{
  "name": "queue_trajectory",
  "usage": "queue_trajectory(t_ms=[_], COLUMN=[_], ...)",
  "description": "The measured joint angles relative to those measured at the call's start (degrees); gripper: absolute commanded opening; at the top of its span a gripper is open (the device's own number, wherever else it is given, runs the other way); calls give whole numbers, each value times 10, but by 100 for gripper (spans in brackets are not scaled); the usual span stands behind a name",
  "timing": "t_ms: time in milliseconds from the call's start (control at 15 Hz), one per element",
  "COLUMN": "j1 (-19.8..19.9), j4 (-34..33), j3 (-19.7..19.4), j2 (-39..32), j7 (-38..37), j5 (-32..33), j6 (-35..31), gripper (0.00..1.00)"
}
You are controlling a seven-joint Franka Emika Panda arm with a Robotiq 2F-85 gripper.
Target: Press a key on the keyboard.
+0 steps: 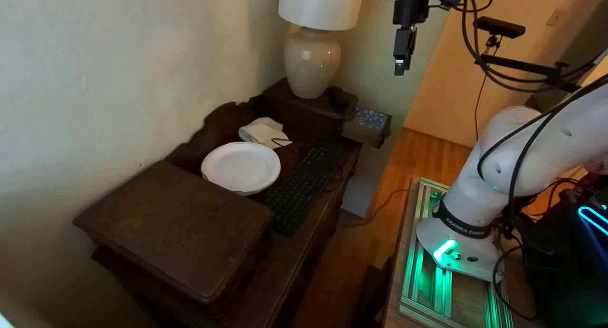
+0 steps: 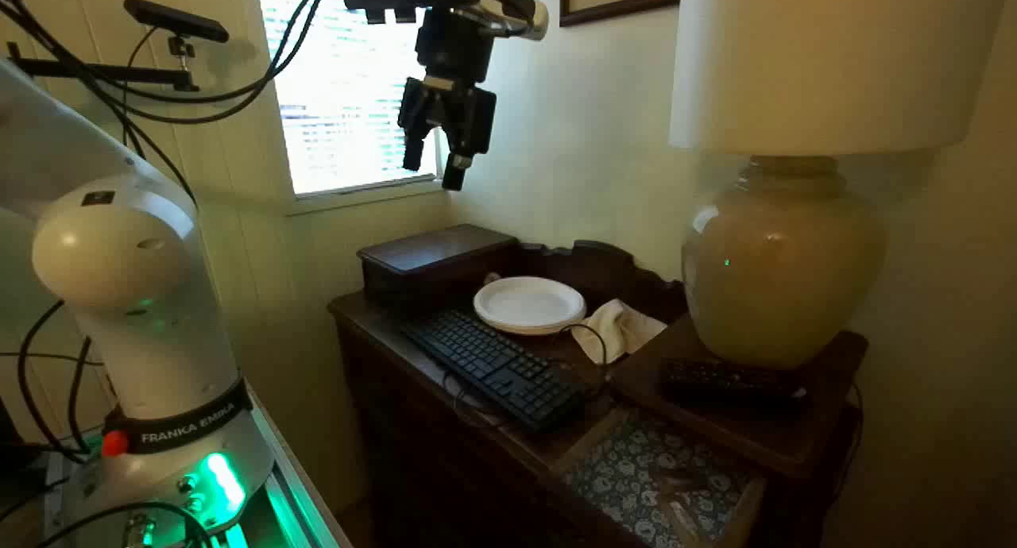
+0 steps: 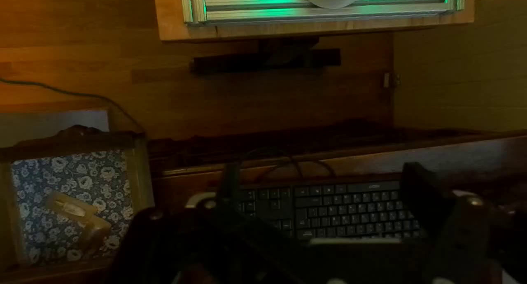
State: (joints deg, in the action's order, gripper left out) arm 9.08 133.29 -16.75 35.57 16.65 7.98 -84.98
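Note:
The keyboard is long, flat and black. It lies on the dark wooden dresser in both exterior views, as the keyboard [image 1: 304, 188] and again beside the plate [image 2: 496, 365]. My gripper [image 2: 433, 173] hangs in the air well above the dresser, fingers pointing down, apart and empty. It also shows high up in an exterior view [image 1: 400, 70]. In the wrist view the open gripper [image 3: 323, 175] has its dark fingers over the keyboard [image 3: 350, 210], whose key rows show between them. The lower part and both ends of the keyboard are partly hidden by the gripper there.
White plates [image 2: 528, 303] lie beside the keyboard, with a white cloth [image 2: 616, 329] nearby. A raised wooden box section [image 1: 175, 228] stands at one end. A lamp [image 2: 783, 262], a remote [image 2: 731, 380] and an open drawer [image 2: 651, 480] with flowered lining are at the other end.

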Motion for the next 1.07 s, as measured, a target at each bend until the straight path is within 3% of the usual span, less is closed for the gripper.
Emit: queue_trajectory(t_ms=[400, 467, 533, 1067], j1=[-3, -3, -4, -5], j4=[1, 3, 5, 49], j3=[0, 1, 1, 3], j2=[-7, -13, -21, -124], j7=[0, 0, 0, -13], j5=[-1, -1, -1, -8], j6=[-11, -27, -45, -250], gripper=[100, 91, 74, 18])
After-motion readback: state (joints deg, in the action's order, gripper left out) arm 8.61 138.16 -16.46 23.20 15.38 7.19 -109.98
